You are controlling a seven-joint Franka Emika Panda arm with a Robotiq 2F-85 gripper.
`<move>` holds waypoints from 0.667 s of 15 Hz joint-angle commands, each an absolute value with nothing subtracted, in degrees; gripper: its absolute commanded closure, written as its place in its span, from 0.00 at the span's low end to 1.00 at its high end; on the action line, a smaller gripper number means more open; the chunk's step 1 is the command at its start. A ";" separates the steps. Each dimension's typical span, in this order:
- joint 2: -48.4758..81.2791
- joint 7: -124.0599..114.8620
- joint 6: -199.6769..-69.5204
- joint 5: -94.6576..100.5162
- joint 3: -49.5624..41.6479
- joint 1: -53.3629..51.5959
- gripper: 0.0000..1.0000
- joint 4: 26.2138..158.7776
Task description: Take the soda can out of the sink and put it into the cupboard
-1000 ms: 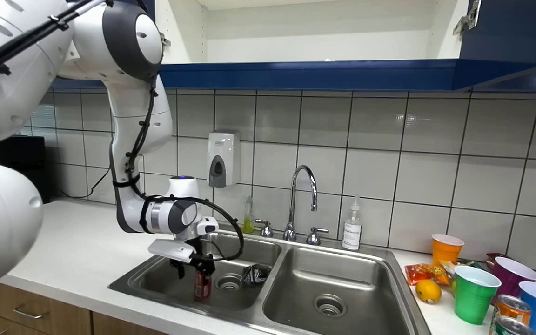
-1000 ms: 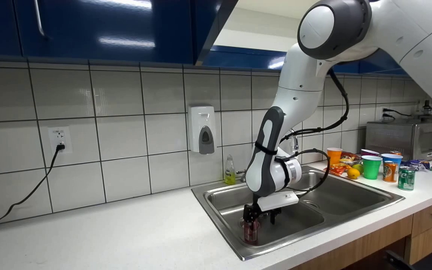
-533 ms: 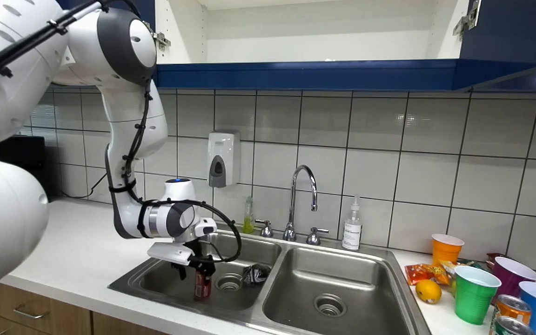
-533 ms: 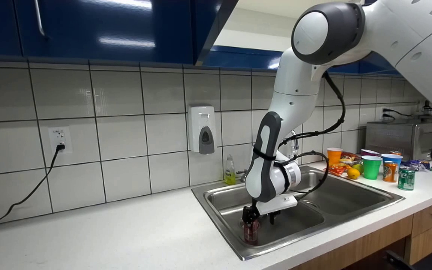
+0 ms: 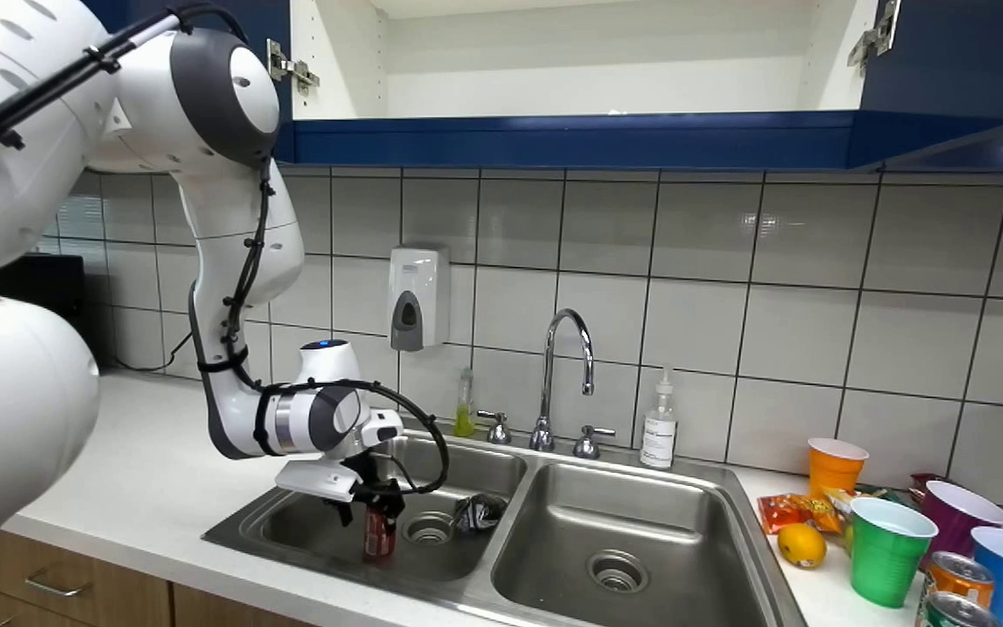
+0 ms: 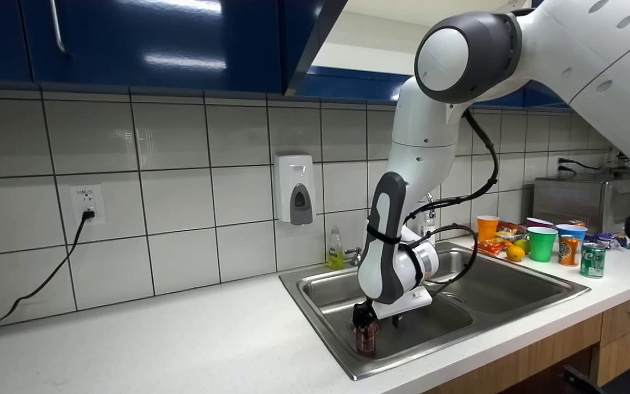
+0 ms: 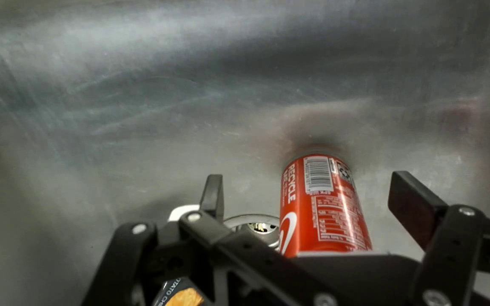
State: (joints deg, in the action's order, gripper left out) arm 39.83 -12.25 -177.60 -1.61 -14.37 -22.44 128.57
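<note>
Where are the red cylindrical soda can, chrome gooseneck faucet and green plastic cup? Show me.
Red cylindrical soda can (image 7: 323,206), in the wrist view: printed side.
Chrome gooseneck faucet (image 5: 547,379), in an exterior view: upright neck.
Green plastic cup (image 5: 890,562), in an exterior view: outer wall.

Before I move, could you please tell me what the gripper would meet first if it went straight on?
Probably the soda can: it stands in line with the open gripper, between the fingers. Depth is unclear, though, so the fingertips might touch the sink floor first.
</note>
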 commanded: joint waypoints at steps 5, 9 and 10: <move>43.32 -14.76 -180.71 -3.02 -18.10 -27.05 0.00 126.59; 45.02 -14.66 -181.43 -3.92 -18.72 -27.93 0.00 125.48; 45.41 -14.66 -181.55 -4.14 -18.86 -28.07 0.00 125.15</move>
State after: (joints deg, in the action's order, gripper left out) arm 43.67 -13.49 -180.55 -2.99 -17.62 -26.58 126.63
